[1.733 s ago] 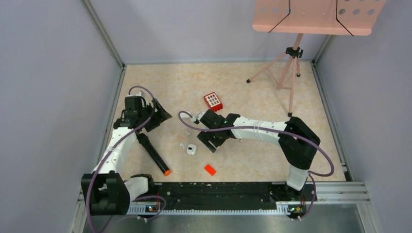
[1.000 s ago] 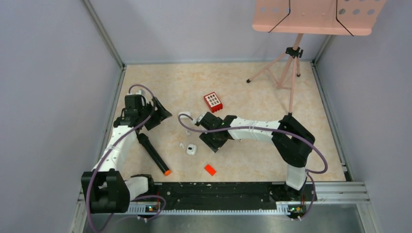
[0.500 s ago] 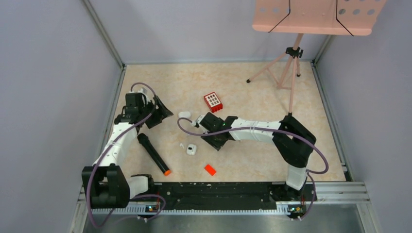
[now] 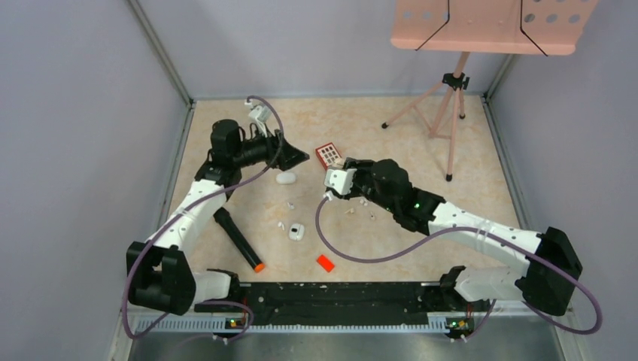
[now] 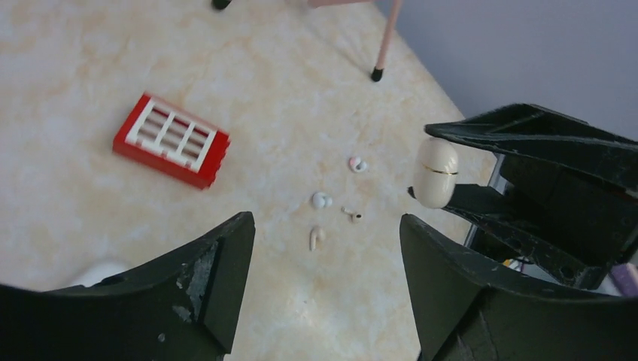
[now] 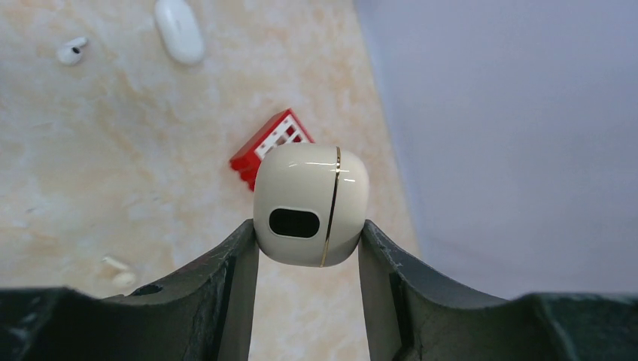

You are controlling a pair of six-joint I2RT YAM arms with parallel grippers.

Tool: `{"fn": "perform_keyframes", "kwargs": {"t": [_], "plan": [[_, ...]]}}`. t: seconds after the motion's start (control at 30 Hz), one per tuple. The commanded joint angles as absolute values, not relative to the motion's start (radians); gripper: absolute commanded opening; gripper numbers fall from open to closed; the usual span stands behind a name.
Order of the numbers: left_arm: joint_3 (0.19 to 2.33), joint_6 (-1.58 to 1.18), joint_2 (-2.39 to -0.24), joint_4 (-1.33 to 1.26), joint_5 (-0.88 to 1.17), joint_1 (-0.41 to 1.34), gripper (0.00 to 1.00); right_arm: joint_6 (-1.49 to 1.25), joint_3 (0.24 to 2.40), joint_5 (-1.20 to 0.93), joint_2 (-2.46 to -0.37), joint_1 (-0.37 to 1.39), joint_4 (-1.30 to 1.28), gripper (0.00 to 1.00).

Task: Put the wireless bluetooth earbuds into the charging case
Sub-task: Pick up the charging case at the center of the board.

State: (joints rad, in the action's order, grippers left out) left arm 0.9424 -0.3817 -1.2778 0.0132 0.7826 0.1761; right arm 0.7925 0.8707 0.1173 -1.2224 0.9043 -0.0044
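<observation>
My right tool (image 6: 308,226) is clamped on the cream charging case (image 6: 311,204). The case's lid is closed, and it is held up off the bench (image 4: 421,150), close by the red block (image 4: 329,155). My left tool (image 5: 325,229) hangs with its fingers spread wide and nothing between them, facing the case from the left. The earbuds (image 5: 321,199) lie loose on the bench. A few are under the right arm, and others lie further left, near a white oval pod (image 4: 286,178).
</observation>
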Motion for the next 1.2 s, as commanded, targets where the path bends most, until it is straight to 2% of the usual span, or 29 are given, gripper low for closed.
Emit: {"fn": "perform_keyframes", "kwargs": {"t": [0.0, 0.13, 0.47, 1.07, 1.17], "plan": [[1.000, -0.244, -1.238, -0.273, 0.913, 0.254, 0.75, 1.069, 0.822, 0.085, -1.179, 0.892, 0.252, 0.12], [1.054, -0.178, -1.277, -0.277, 0.934, 0.327, 0.73, 1.208, 0.772, 0.084, -1.165, 0.892, 0.409, 0.12], [1.084, -0.186, -1.357, -0.286, 0.941, 0.394, 0.70, 1.316, 0.770, 0.091, -1.180, 0.914, 0.525, 0.13], [1.087, -0.142, -1.378, -0.335, 0.938, 0.431, 0.57, 1.347, 0.761, 0.045, -1.199, 0.916, 0.559, 0.14], [1.088, -0.157, -1.386, -0.360, 0.946, 0.431, 0.51, 1.346, 0.761, 0.045, -1.200, 0.917, 0.553, 0.14]]}}
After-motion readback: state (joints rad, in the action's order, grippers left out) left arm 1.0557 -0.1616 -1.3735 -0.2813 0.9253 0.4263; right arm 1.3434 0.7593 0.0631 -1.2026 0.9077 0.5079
